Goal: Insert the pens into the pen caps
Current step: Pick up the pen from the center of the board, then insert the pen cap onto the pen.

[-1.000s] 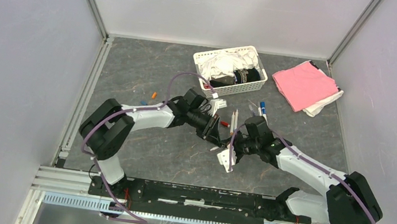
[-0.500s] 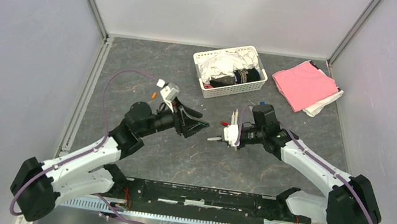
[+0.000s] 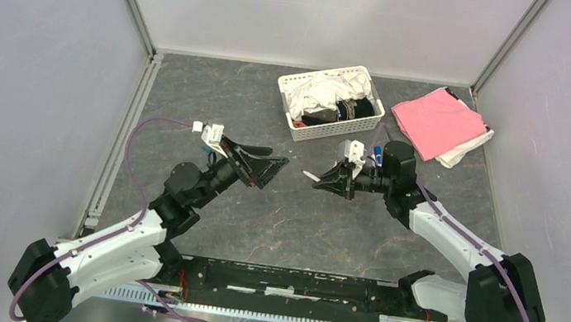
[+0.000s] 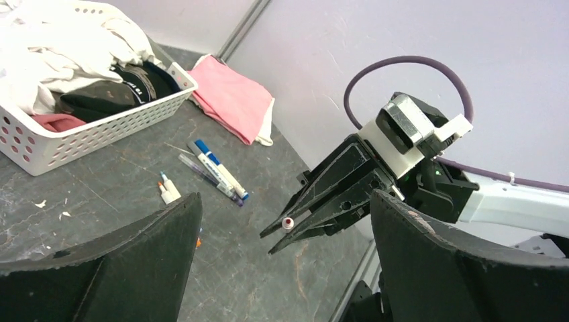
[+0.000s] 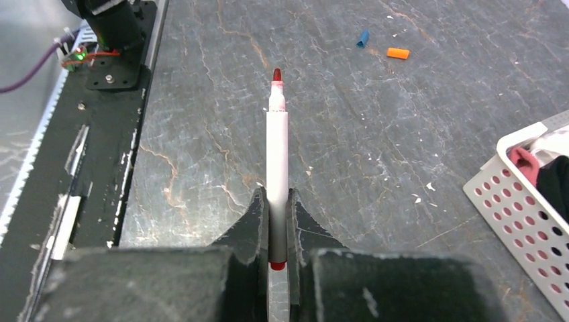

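Note:
My right gripper (image 3: pixel 325 181) is shut on a white pen (image 5: pixel 276 154) with a red tip, gripped near its red rear end and pointing left above the table. In the left wrist view that pen (image 4: pixel 288 223) shows end-on between the right gripper's jaws. My left gripper (image 3: pixel 272 173) faces it a short gap away, wide open with nothing between its fingers (image 4: pixel 134 261). Three more pens (image 4: pixel 216 171), one with blue ends, lie side by side on the table. A blue cap (image 5: pixel 362 38) and an orange cap (image 5: pixel 398 53) lie apart on the left side.
A white basket (image 3: pixel 328 125) of clothes stands at the back, with a pink cloth (image 3: pixel 437 121) to its right. Two white pens (image 4: pixel 168 190) with blue and orange tips lie near the other pens. The black base rail (image 3: pixel 283 281) runs along the near edge.
My left gripper opened wide and its arm drew back to the left, away from the right gripper. The right gripper lifted and turned the pen level, pointing left.

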### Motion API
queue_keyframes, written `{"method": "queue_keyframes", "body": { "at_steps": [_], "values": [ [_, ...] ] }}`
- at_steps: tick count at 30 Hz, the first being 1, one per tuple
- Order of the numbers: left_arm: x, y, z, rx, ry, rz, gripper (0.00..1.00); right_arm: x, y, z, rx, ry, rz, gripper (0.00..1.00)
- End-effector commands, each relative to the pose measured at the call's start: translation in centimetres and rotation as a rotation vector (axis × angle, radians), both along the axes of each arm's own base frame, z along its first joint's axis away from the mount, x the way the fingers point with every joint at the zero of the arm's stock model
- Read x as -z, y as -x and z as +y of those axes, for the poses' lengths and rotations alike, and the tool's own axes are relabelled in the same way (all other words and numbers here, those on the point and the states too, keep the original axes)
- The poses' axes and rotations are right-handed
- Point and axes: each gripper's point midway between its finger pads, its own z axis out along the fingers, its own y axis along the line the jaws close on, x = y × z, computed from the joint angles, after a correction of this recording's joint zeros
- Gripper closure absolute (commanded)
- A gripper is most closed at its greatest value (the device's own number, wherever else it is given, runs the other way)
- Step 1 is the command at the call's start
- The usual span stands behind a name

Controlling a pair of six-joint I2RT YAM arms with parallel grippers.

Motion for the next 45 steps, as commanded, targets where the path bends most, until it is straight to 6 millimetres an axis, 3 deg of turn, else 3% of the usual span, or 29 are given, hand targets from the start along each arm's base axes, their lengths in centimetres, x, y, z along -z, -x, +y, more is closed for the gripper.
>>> {"method": "queue_keyframes", "body": {
  "at_steps": [1,6,12,21,29,38,45],
  "values": [
    [-0.8,-0.3,0.2,-0.023,0.042,-0.038,0.0,-1.5,0.2,0.3,0.012,-0.074,0.058,1.0],
    [1.3,-1.2,-0.5,-0.026,-0.062,0.056,0.0,-1.4,-0.5,0.0,0.062,-0.091,0.103,1.0],
    [0.2,0.4,0.7,-0.005,0.165,-0.034,0.0,-1.4,-1.0,-0.1,0.128,-0.13,0.203,1.0],
    [1.1,-0.1,-0.2,0.019,0.225,0.01,0.02,-1.0,-1.1,0.1,0.169,-0.18,0.342,1.0],
    [2.2,-1.4,-3.2,0.052,0.216,0.06,0.14,-1.5,-0.7,0.3,0.159,-0.213,0.389,1.0],
    [1.6,-1.8,-7.2,0.14,0.217,0.04,0.28,-1.1,-0.7,0.4,0.158,-0.213,0.42,1.0],
    [2.6,-1.8,-8.9,0.173,0.211,0.062,0.5,-1.4,-0.6,0.5,0.151,-0.222,0.425,1.0]
  ]
}}
